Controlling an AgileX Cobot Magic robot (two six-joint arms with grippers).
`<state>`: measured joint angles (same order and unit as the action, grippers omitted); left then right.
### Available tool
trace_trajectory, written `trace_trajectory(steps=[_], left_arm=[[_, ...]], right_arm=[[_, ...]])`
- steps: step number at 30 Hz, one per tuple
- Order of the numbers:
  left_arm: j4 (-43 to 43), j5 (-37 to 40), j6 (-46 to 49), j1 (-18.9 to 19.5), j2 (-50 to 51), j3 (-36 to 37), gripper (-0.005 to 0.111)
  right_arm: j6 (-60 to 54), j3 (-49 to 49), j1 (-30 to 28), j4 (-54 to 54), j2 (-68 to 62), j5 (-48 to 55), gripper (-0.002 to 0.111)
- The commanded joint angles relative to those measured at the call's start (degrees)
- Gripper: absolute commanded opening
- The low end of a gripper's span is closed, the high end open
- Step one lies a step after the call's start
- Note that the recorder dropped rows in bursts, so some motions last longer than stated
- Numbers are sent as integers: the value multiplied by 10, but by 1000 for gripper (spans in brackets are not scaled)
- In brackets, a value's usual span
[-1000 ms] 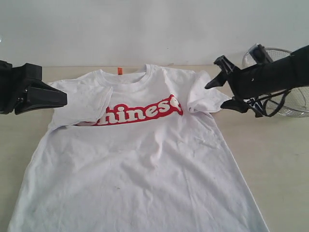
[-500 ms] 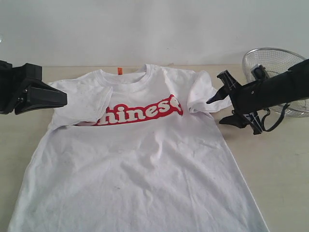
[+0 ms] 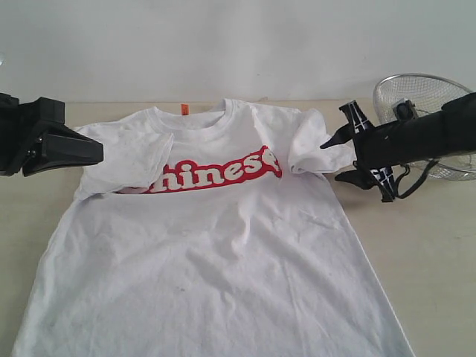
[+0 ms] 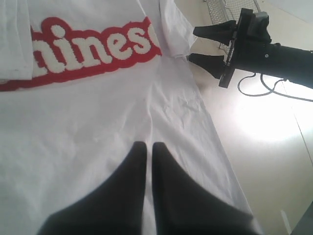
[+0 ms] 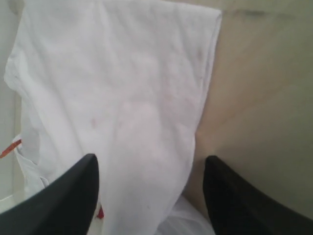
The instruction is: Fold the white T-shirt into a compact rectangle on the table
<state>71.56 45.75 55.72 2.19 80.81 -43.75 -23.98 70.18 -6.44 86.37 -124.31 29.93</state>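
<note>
The white T-shirt lies flat, print up, on the bench, spread between the two sets of jaws. The left jaws are pressed together, empty, beside one folded-in sleeve. The right jaws stand apart, facing the other sleeve's edge.

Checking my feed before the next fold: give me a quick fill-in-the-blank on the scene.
The left gripper is ____.
The right gripper, by the sleeve, is ____.
The banner on the shirt is ____.
The basket is made of wire ____.
Missing words: shut; open; red; mesh.
</note>
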Motion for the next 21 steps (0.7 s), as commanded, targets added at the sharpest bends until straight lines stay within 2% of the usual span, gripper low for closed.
trace_trajectory(steps=[1,13,16,19,21], left_arm=[[-2,-1,6,-3,-4,3,5],[-2,-2,6,-3,-4,3,5],[-2,-4,6,-3,-4,3,5],[-2,-6,6,-3,-4,3,5],[-2,-6,6,-3,-4,3,5]], right_arm=[[-37,-1,-3,16,-27,-47,59],[-56,48,-2,16,-36,-93,57],[-77,68,5,16,-54,-88,33],[-86,82,22,17,-71,-93,19],[-89,106,31,17,-77,-91,3]])
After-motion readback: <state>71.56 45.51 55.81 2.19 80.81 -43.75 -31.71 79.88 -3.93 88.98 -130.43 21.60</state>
